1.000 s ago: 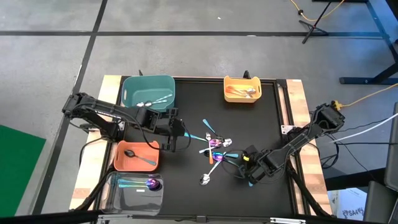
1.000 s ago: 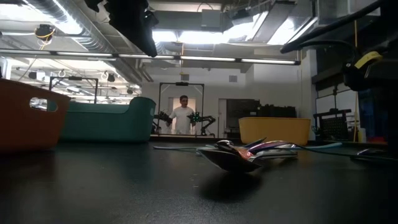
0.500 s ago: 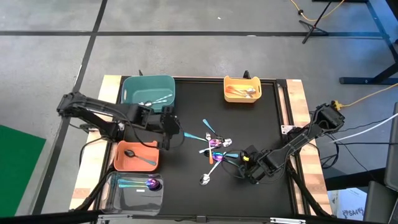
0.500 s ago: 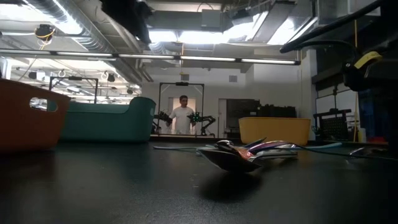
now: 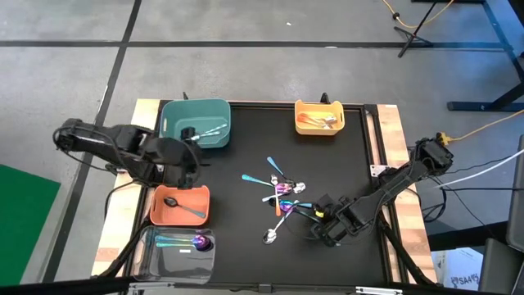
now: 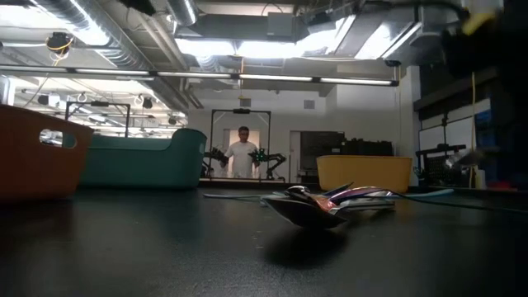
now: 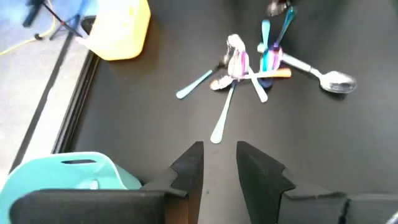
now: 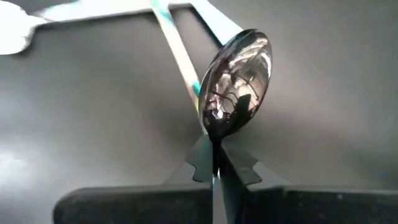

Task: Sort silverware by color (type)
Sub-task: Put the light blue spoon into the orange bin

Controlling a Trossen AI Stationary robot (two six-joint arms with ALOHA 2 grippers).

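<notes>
Since the earlier frame the left arm has pulled back from the middle of the table toward its own edge, so the left gripper (image 5: 190,161) now sits between the teal bin (image 5: 195,123) and the orange bin (image 5: 180,205), fingers parted and empty. The right gripper (image 5: 321,232) is low beside the pile of spoons (image 5: 282,192) in mid-table, clenched on the handle of a dark shiny spoon (image 8: 236,84). That looks like a pick just made, and the next move would be lifting it clear of the crossed handles and carrying it to the matching bin.
</notes>
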